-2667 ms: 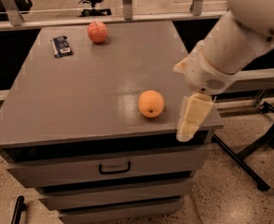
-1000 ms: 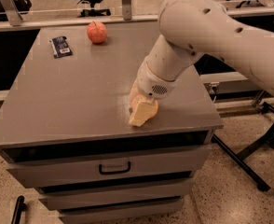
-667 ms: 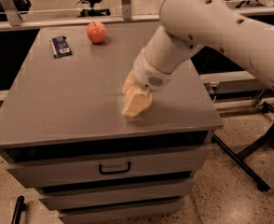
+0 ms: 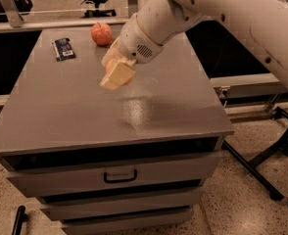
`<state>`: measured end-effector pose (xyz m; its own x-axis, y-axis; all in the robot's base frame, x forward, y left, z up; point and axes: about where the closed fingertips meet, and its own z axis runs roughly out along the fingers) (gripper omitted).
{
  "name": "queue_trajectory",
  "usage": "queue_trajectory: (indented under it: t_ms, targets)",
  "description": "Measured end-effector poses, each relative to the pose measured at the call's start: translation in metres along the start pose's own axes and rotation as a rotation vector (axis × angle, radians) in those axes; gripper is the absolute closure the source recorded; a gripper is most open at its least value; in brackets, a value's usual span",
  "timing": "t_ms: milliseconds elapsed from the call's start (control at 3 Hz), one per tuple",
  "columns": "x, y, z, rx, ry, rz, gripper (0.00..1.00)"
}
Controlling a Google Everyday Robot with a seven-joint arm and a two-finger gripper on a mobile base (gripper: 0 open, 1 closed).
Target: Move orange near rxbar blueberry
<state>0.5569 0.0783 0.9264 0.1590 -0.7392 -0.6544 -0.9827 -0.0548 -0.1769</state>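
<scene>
The hand [image 4: 116, 77] hangs above the middle of the grey desk [image 4: 70, 109], its pale fingers [image 4: 118, 74] closed around the orange [image 4: 110, 65], of which only slivers show between them. The fruit is clear of the desk top, with a dim reflection on the surface below it. The rxbar blueberry [image 4: 64, 48] lies flat near the back left corner, well apart from the hand, and a reddish apple [image 4: 101, 34] sits at the back edge to the bar's right.
</scene>
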Motion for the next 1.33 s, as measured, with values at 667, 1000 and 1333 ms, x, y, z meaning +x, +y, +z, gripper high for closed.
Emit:
queue_trajectory:
  t_ms: [667,1000,1333]
  targets:
    - [0.002,-0.011,0.012,0.026,-0.004,0.007,1.00]
    - [0.003,-0.044,0.027,0.086,-0.024,-0.005,1.00]
    - [0.004,-0.088,0.043,0.178,-0.070,-0.015,1.00]
